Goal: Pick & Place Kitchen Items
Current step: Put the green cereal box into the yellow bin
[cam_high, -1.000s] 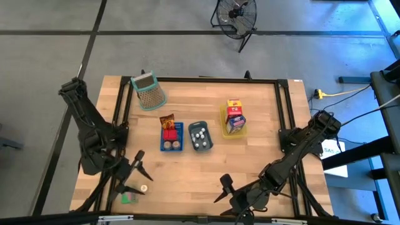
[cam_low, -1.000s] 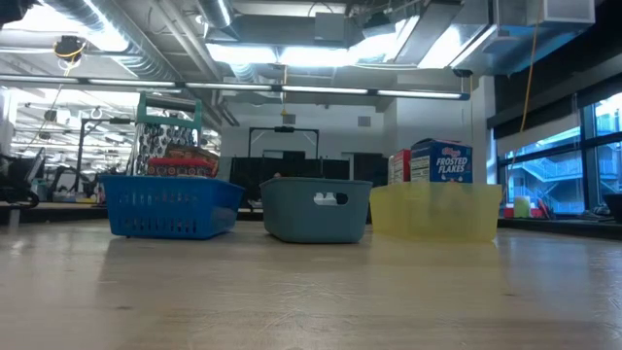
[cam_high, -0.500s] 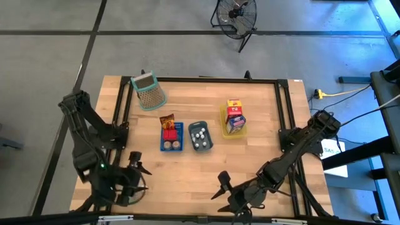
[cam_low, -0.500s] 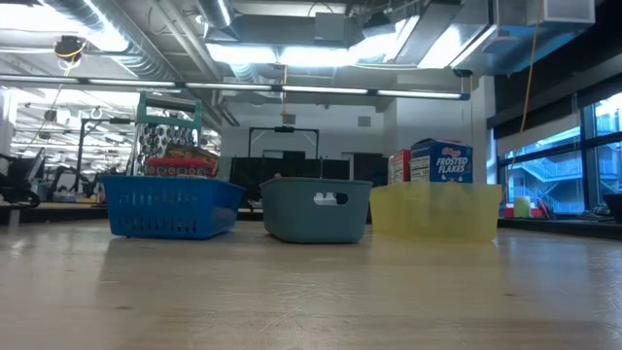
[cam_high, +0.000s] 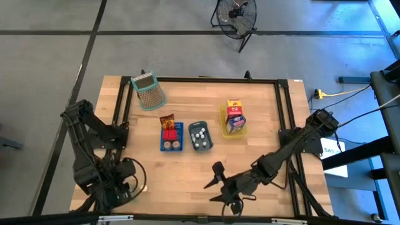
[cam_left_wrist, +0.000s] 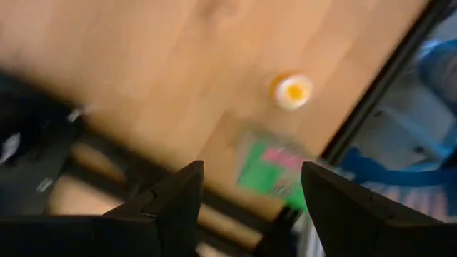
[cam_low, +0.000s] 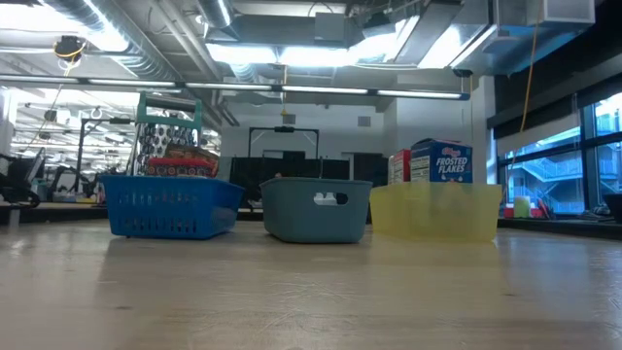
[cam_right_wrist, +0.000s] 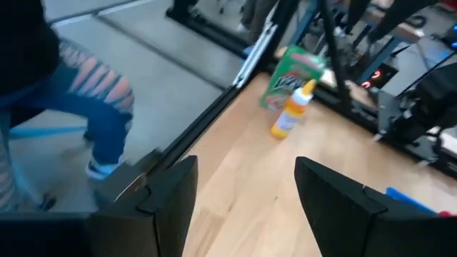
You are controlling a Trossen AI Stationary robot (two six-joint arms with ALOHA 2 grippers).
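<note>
A green packet (cam_left_wrist: 275,168) and a small bottle with an orange cap (cam_left_wrist: 291,91) lie on the wood at the table's near-left corner. They also show in the right wrist view, the packet (cam_right_wrist: 293,75) and the bottle (cam_right_wrist: 291,114). My left gripper (cam_high: 130,186) is open above them and touches nothing. My right gripper (cam_high: 215,180) is open and empty over the table's near middle, pointing toward the left. Red and brown items lie in the blue tray (cam_high: 164,147), white round pieces in the grey-blue tray (cam_high: 190,128), and cartons stand in the yellow tray (cam_high: 223,119).
A teal-rimmed box grater (cam_high: 149,90) stands at the far left. The three trays stand in a row mid-table, also seen in the low view (cam_low: 316,209). Black frame rails run along the table's edges. A person's legs (cam_right_wrist: 78,78) show beyond the table's near edge.
My left gripper has drawn back toward the table's near-left corner and tipped down over the green packet and bottle, which its arm now covers in the high view. My right gripper has moved toward the table's left edge and slightly toward the far edge.
</note>
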